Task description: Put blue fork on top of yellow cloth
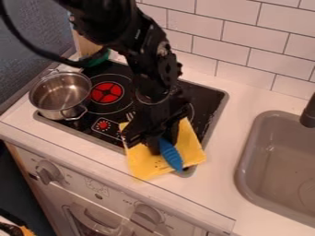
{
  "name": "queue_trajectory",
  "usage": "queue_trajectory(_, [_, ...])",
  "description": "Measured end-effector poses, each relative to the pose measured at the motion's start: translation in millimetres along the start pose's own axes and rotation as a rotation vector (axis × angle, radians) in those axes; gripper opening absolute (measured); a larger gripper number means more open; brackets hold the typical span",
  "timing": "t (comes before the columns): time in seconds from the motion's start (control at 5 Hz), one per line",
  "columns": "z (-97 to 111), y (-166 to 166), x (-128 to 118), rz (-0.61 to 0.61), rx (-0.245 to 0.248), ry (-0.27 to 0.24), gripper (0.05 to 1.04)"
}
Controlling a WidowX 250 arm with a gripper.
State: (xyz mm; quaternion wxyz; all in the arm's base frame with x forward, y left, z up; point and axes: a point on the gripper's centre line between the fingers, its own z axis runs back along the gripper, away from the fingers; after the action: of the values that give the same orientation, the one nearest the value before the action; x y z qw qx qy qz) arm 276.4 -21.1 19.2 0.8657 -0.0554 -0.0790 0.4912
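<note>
Hanging down from eleven o'clock in the camera view, bringing the black hand (161,139) low over the yellow cloth (141,159), right at the upper part of the blue fork (171,154). Not letting on clearly whether apart, together or clamped on the fork, so leaving that as "cannot tell". Running its ribbed blue length out from under the hand toward five o'clock, over the cloth and close to its near edge; hiding its upper part behind the hand, and not making plain whether fully resting on the cloth or just above. Spreading the cloth at a tilt across the front edge of the black stovetop (206,99) and onto the white surface (215,189). Standing at ten o'clock from the cloth, on the left part of the stovetop, with a loop handle turned toward five o'clock: a shiny metal pot (60,94). Showing red between pot and arm, a round burner (106,92). Peeking out beyond the pot at eleven o'clock from the cloth, something green (97,60). Sitting sunk into the surface at three o'clock, a grey sink (271,161), with a dark faucet (309,113) by its far right side. Facing out below at seven o'clock, a white oven front (92,196) with knobs.
</note>
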Motion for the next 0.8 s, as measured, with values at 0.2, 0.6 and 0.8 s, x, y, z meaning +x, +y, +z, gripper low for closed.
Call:
queue_trajectory(0.2, [-2.7, -4.2, 1.4, -0.041, 0.034, 0.031, 0.776])
queue_trajectory(0.6, [20.0, -0.1, 10.1, 0.002, 0.008, 0.016, 1.004])
queue_trajectory(0.8, [41.3, 4.3, 14.7, 0.006, 0.01, 0.017, 1.001])
